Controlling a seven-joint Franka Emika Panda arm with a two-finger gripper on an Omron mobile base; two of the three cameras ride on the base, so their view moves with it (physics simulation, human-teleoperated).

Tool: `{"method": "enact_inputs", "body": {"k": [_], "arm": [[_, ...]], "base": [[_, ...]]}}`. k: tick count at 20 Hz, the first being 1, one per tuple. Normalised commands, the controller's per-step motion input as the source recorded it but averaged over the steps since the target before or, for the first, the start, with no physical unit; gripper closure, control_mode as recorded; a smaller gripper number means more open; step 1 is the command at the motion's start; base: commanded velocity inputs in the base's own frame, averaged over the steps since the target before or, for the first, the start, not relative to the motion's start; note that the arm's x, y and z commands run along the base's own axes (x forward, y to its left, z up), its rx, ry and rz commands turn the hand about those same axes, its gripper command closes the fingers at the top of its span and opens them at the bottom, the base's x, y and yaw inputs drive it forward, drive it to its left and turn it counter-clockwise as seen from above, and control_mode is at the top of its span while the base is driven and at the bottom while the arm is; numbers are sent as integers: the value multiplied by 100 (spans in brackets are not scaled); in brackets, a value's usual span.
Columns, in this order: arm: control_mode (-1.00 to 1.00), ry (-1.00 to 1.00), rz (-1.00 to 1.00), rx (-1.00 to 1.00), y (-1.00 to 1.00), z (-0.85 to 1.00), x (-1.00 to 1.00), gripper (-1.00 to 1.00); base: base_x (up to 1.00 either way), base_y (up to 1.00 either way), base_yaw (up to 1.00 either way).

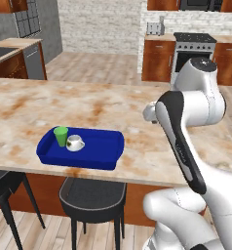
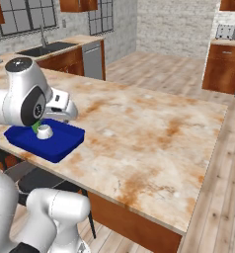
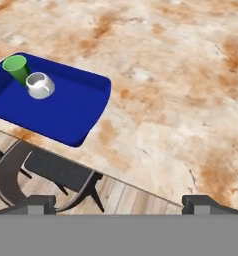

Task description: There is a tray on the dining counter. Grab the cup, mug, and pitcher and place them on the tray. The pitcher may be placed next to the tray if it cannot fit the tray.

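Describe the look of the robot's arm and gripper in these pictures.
The arm has glossy white rounded shells with dark grey-black joint sections and a round dark cap on top. A black band bearing faint lettering runs along one link. The gripper ends in two small dark grey block-shaped finger tips.

Tray (image 1: 96,151): smooth blue plastic look, matt. Cup (image 1: 61,135): green plastic. Mug (image 1: 75,143): white glazed ceramic. Dining counter (image 1: 137,112): polished marble-look top, wood base.
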Motion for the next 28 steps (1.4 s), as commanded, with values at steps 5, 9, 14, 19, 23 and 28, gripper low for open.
{"method": "enact_inputs", "body": {"k": [5, 9, 14, 19, 23, 28], "arm": [[100, 1, 0, 0, 0, 3, -19, -100], [100, 0, 0, 0, 0, 0, 0, -100], [100, 0, 0, 0, 0, 0, 0, -100], [100, 0, 0, 0, 0, 0, 0, -100], [100, 0, 0, 0, 0, 0, 0, -100], [100, 0, 0, 0, 0, 0, 0, -100]], "base": [[-32, -2, 0], [-83, -35, -4], [-100, -89, -31], [-99, -79, -50], [-85, -76, -55], [-68, -80, -53]]}}
